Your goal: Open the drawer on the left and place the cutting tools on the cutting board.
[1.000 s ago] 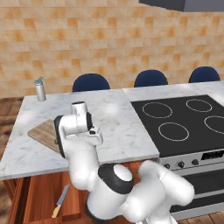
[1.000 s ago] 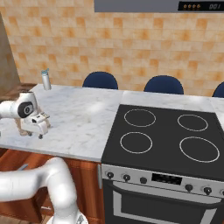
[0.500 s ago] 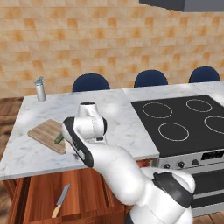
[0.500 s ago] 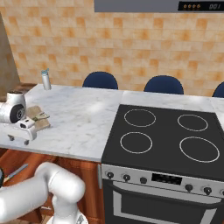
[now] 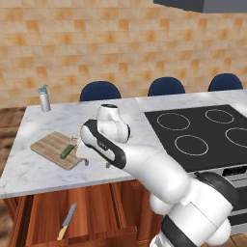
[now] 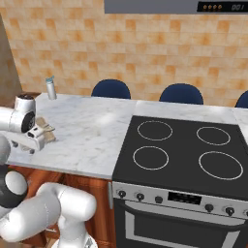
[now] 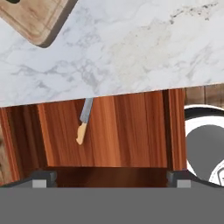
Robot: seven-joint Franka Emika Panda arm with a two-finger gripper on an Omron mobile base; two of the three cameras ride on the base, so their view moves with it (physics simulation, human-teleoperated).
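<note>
Spanning the marble table (image 5: 144, 108), the scene shrinks from the pulled-out drawer (image 5: 91, 212) below its edge — knife (image 5: 66, 221) lying inside — to the cutting board (image 5: 50, 144) carrying the green-handled peeler (image 5: 66, 151), with the empty tool (image 5: 96, 161) spread wide just beside the board.

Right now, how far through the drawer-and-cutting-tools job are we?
Done: the drawer stands open and the peeler lies on the cutting board. In hand: nothing; the gripper hangs open above the counter edge, right of the board. Left: the knife lies in the drawer, tan handle toward the drawer front; it has yet to be picked up and set on the board.
</note>
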